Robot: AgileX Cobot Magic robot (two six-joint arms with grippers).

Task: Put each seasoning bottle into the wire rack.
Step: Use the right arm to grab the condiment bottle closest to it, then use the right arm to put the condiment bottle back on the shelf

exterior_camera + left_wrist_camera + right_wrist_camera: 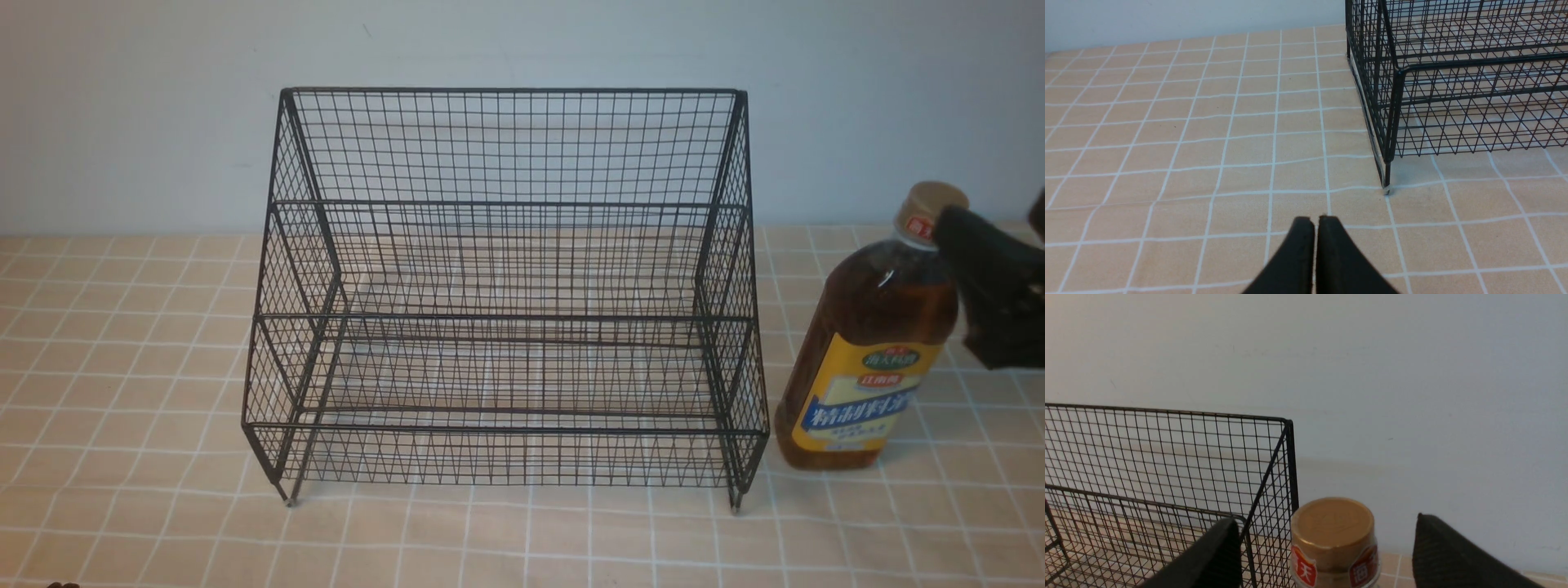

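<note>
Right gripper (1326, 520) with jaws spread wide, its black, finely ribbed fingers (1208, 555) standing either side of the tan-gold cap (1332, 535) with a gap on each side. The cap belongs to the seasoning bottle (869, 343), which stands upright on the cloth, long axis vertical, just outside the right end of the wire rack (506, 204) and near that rack's front right foot. Bottle: clear plastic, round-shouldered, filled with amber-brown liquid, with a yellow label crossed by a blue band. Rack: black metal mesh in stepped tiers with a tall grid back and short feet, holding nothing; its open tiers lie to the left of the bottle. Judged next move: close at the neck, lift above the rack's side wall, carry leftward. Left gripper (1315, 228), fingers pressed together on nothing, hangs off the rack's front left foot, far from the bottle. Peach checked tablecloth (1208, 143) underlies both.
</note>
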